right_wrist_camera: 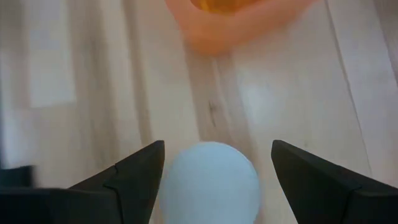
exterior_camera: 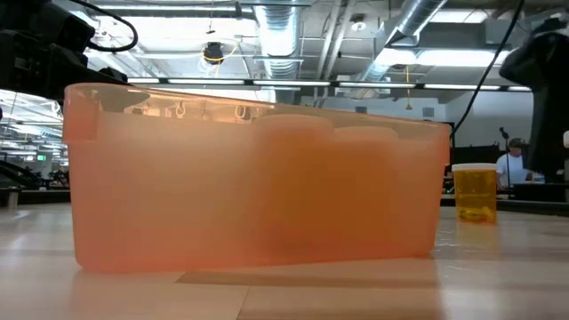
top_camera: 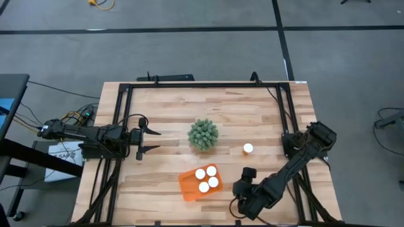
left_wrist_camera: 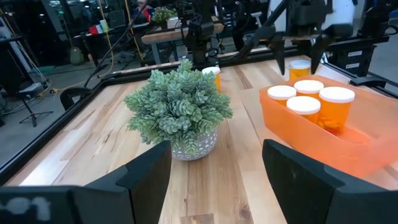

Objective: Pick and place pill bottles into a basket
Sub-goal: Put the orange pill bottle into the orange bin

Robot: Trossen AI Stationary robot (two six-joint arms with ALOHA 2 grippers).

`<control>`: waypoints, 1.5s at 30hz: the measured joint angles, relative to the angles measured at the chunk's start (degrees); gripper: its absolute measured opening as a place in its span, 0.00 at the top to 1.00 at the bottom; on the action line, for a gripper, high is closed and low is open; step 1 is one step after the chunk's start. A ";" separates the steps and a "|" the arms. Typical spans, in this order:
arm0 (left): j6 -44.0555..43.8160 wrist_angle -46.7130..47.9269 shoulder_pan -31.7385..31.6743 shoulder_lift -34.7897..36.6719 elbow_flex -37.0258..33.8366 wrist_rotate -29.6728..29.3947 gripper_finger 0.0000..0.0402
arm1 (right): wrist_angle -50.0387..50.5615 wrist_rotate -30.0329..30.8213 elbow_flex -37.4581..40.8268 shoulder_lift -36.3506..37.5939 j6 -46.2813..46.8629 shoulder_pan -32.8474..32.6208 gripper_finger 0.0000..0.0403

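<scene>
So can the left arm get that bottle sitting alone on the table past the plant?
Probably not in a straight line. The green plant stands right between the open left gripper and that lone pill bottle, so the arm would have to go over or around it.

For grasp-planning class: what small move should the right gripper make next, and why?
Probably lower and close: the open right gripper brackets the white cap of a pill bottle standing outside the basket, with gaps either side. The left gripper waits near the plant.
</scene>
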State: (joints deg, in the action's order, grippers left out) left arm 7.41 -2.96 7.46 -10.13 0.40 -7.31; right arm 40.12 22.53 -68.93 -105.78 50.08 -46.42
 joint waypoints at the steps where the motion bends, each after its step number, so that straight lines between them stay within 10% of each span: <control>1: 0.08 0.00 -0.01 0.00 0.00 0.00 0.40 | 0.70 -0.06 0.00 -0.40 0.70 -0.02 0.28; 10: 0.28 0.00 -0.01 0.01 -0.01 0.00 0.40 | 3.01 -0.36 0.00 -0.28 5.47 -0.43 0.30; 20: 0.38 0.00 0.00 0.00 -0.02 -0.02 0.40 | 2.66 0.52 0.00 -0.33 6.02 -0.43 0.53; 45: 0.06 0.02 -0.02 0.00 -0.02 -0.02 0.40 | 3.35 3.13 -11.44 -0.39 -5.29 1.39 0.53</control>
State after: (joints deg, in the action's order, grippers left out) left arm 7.47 -2.94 7.44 -10.13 0.39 -7.33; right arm 43.46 25.66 -80.36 -106.17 44.78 -45.03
